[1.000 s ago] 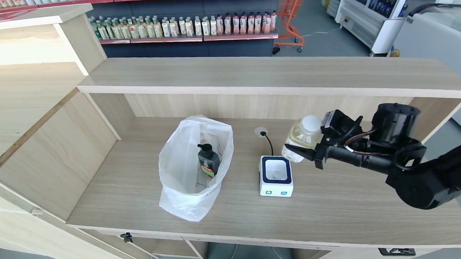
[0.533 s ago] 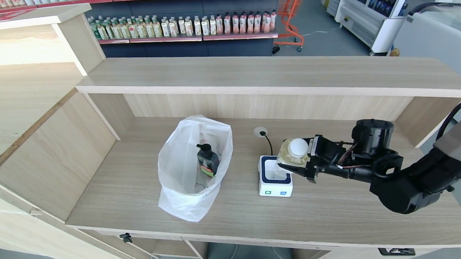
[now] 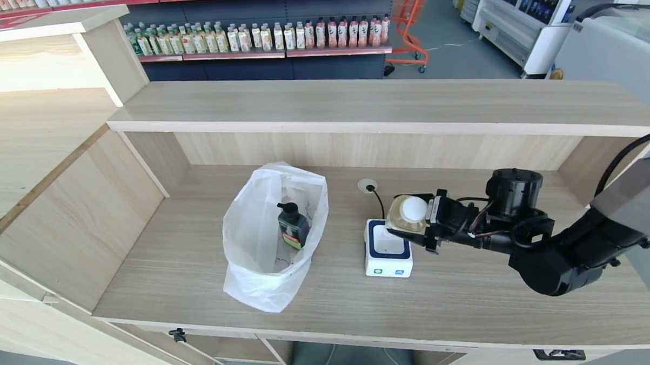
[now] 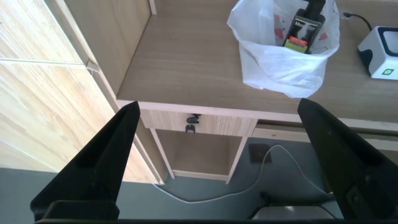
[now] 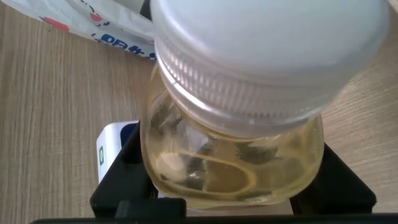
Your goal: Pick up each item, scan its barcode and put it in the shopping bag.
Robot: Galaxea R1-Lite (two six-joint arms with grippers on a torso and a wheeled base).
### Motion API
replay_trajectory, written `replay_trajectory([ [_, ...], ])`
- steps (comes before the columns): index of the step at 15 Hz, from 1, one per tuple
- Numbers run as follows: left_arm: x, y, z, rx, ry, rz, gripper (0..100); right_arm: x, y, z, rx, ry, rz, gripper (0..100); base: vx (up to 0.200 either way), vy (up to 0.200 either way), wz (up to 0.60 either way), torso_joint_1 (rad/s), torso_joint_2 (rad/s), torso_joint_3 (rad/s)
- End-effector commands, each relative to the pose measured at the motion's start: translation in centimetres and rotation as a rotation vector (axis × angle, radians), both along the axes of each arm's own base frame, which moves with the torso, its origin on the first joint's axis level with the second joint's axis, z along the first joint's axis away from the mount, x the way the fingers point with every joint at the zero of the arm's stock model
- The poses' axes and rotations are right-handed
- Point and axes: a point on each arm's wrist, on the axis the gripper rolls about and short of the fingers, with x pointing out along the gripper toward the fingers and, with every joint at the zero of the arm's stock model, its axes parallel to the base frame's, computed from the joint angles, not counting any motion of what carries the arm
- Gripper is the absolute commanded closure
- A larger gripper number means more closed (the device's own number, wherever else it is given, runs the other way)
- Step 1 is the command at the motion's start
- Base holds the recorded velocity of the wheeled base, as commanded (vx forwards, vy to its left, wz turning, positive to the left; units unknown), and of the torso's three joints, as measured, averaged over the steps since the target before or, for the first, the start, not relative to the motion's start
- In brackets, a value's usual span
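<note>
A clear bottle point(image 3: 412, 209) of yellowish liquid with a white cap hangs upright just over the right part of the white-and-blue barcode scanner point(image 3: 388, 249). My right gripper point(image 3: 403, 217) is shut on its body. In the right wrist view the bottle point(image 5: 236, 137) stands close up, with the scanner point(image 5: 115, 155) below it. The white shopping bag point(image 3: 270, 236) stands open left of the scanner, with a dark pump bottle point(image 3: 294, 227) inside. My left gripper point(image 4: 217, 111) is open and holds nothing, higher than the counter top, at its front; the bag point(image 4: 283, 53) lies beyond it.
A black cable runs from the scanner to a round grommet point(image 3: 367, 186). A raised ledge point(image 3: 354, 103) bounds the counter at the back and a side wall point(image 3: 88, 212) on the left. Bare counter point(image 3: 469, 296) lies right of the scanner.
My right arm has carried the bottle down and to the left, from beside the scanner to just over it. The bag and scanner have stayed put.
</note>
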Motion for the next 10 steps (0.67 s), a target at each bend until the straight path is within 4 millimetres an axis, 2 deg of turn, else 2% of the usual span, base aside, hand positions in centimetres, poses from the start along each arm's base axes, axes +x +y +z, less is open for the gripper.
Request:
replay_trajectory([
  [1, 0.0, 0.0, 0.0, 0.000, 0.002, 0.000, 0, 0.2, 0.2, 0.1, 0.005, -0.010, -0.002, 100, 0.000, 0.000, 0.00, 0.000, 0.00, 0.000],
  [3, 0.0, 0.0, 0.0, 0.000, 0.002, 0.000, 0, 0.6, 0.2, 0.4, 0.022, -0.003, -0.024, 100, 0.000, 0.000, 0.00, 0.000, 0.00, 0.000],
  [6, 0.0, 0.0, 0.0, 0.000, 0.002, -0.001, 0, 1.0, 0.2, -0.4, 0.026, 0.031, -0.038, 100, 0.000, 0.000, 0.00, 0.000, 0.00, 0.000],
  [10, 0.0, 0.0, 0.0, 0.000, 0.002, -0.001, 0, 2.6, 2.0, -1.3, 0.036, 0.021, 0.008, 100, 0.000, 0.000, 0.00, 0.000, 0.00, 0.000],
])
